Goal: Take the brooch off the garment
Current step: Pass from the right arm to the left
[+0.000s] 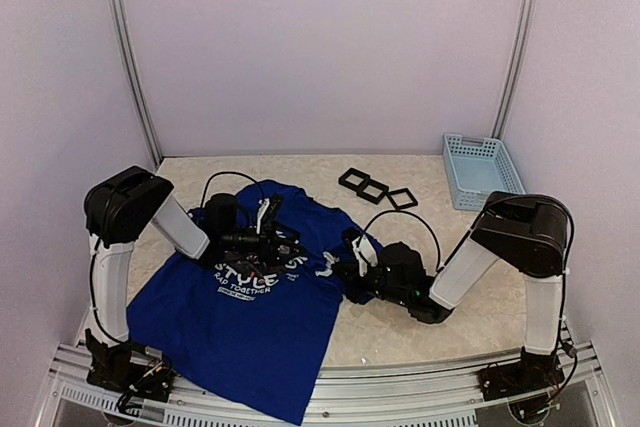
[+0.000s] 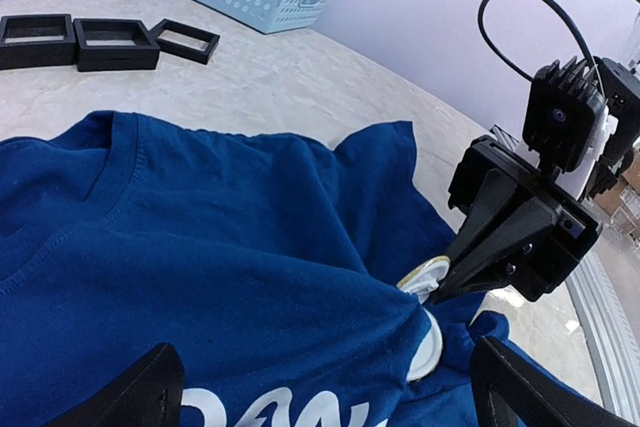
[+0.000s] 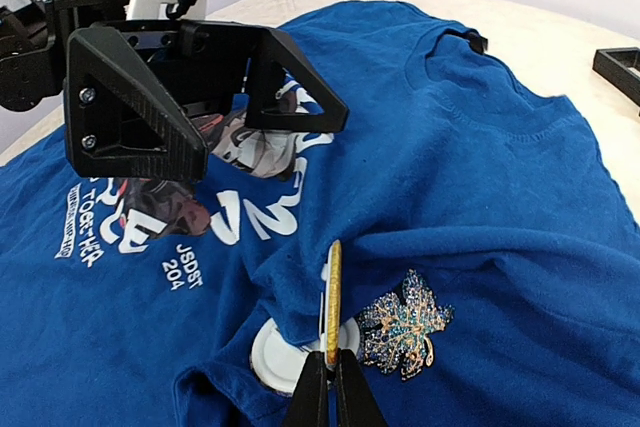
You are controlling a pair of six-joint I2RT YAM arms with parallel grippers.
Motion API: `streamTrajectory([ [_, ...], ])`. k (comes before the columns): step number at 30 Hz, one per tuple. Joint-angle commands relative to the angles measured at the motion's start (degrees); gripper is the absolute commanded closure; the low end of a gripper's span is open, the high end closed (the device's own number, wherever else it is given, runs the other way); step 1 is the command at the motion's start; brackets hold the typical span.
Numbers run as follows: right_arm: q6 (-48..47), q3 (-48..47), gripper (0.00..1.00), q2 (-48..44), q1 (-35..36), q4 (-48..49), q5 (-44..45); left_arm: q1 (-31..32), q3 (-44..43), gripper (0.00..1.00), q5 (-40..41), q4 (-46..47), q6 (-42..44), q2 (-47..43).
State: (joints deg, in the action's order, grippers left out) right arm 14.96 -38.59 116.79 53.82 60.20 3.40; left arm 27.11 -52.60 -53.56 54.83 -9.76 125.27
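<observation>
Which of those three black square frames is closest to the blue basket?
The thin one at the row's right end, nearest the basket; the other two are thicker and sit farther left.

This looks like a robot lab booth, though with so little background in view a workshop corner is possible. Plain pale panels (image 1: 320,47) close in the table (image 1: 420,332) on three sides. Metal posts (image 1: 128,47) climb the back corners, and an aluminium rail (image 1: 400,379) lines the near edge. The left arm (image 1: 130,217) and right arm (image 1: 520,237) are bolted there, with cables trailing.
</observation>
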Motion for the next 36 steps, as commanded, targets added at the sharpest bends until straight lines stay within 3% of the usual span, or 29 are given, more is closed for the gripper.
streamTrajectory([
  [1,-3.2,2.1,1.0,-3.1,3.4,5.9,5.8,0.1,4.1,0.02,-1.3,5.4,0.2,-4.6],
  [8,-3.7,1.4,1.0,-6.3,4.3,2.8,9.4,3.5,2.7,0.02,8.5,-10.6,7.2,-13.0],
  [17,-7.8,1.2,1.0,-9.6,4.8,1.3,4.3,6.5,2.3,0.03,8.8,-18.8,11.8,-17.2],
  [26,-9.1,2.6,1.0,-13.4,4.8,0.1,-3.0,7.9,5.2,0.11,4.4,-19.3,13.5,-20.3],
  [32,-7.5,4.8,1.0,-13.5,4.8,4.9,-3.2,8.9,8.1,0.23,3.4,-15.7,11.4,-22.7],
  [36,-8.2,5.6,1.0,-13.7,5.8,7.2,-3.2,9.7,8.1,0.26,3.4,-15.1,10.6,-23.5],
])
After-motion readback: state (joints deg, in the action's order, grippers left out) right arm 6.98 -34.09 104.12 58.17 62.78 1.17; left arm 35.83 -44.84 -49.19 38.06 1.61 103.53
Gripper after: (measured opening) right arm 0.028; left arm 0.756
